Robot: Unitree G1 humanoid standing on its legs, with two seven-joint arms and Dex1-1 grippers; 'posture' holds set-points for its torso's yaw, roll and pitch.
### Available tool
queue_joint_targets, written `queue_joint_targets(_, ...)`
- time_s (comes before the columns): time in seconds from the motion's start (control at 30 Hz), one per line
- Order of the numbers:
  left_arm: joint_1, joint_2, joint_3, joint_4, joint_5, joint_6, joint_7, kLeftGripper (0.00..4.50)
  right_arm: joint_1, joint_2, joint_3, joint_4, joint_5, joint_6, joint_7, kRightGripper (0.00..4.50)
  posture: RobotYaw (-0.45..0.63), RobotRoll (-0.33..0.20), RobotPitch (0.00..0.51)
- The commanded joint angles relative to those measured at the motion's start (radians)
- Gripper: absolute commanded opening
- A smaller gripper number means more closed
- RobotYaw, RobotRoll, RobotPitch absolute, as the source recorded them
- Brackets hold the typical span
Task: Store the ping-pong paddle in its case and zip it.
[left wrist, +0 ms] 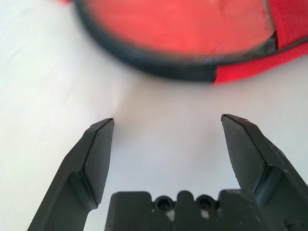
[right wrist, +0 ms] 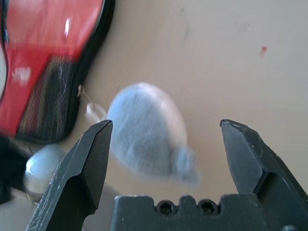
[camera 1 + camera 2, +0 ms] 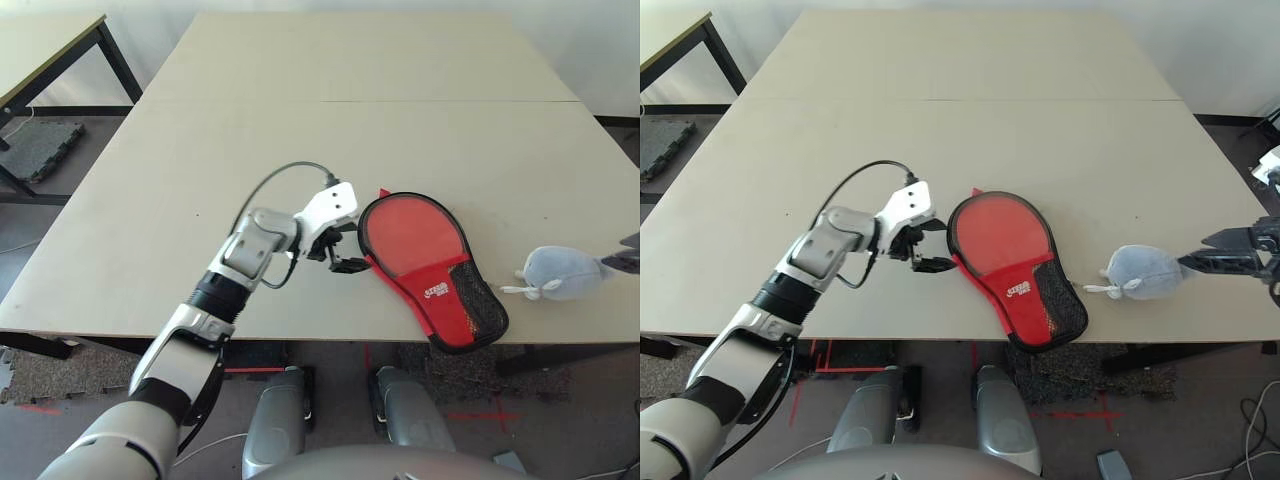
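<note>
Left gripper (image 3: pixel 927 245) spread wide, low over the table (image 3: pixel 970 130), just left of the case (image 3: pixel 1010 265) — red side up near the front edge, white lettering too small to read. Right gripper (image 3: pixel 1215 262) agape beside the plush toy (image 3: pixel 1145 272) — nothing held.

Bright, even daylight washes the table (image 3: pixel 300 150), leaving only soft, short shadows beneath the case (image 3: pixel 430 265). Head views are sharp. In the wrist views the case rim and the plush toy (image 2: pixel 144 132) are blurred, out of focus.
</note>
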Motion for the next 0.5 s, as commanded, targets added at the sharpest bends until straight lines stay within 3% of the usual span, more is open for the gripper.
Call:
queue_joint_targets(0.03,0.024,0.035,0.089,-0.040,-0.040,0.050,0.062,4.50,-0.067,0.087,-0.108,0.100,0.008,-0.101,-0.226,4.46,0.05,0.000,0.139)
queue_joint_targets(0.17,0.056,0.002,0.207,0.020,-0.036,-0.075,0.245,4.50,-0.070,0.215,-0.206,0.156,0.003,-0.279,-0.483,4.46,0.06,0.000,0.139)
queue_joint_targets(0.37,0.048,-0.158,0.472,0.173,-0.040,-0.384,0.746,4.50,-0.015,0.406,-0.328,0.128,0.014,-0.501,-0.819,4.46,0.06,0.000,0.134)
queue_joint_targets(0.5,0.040,-0.188,0.517,0.288,0.021,-0.585,0.984,4.50,-0.007,0.514,-0.355,0.154,-0.017,-0.658,-1.050,4.46,0.04,0.000,0.129)
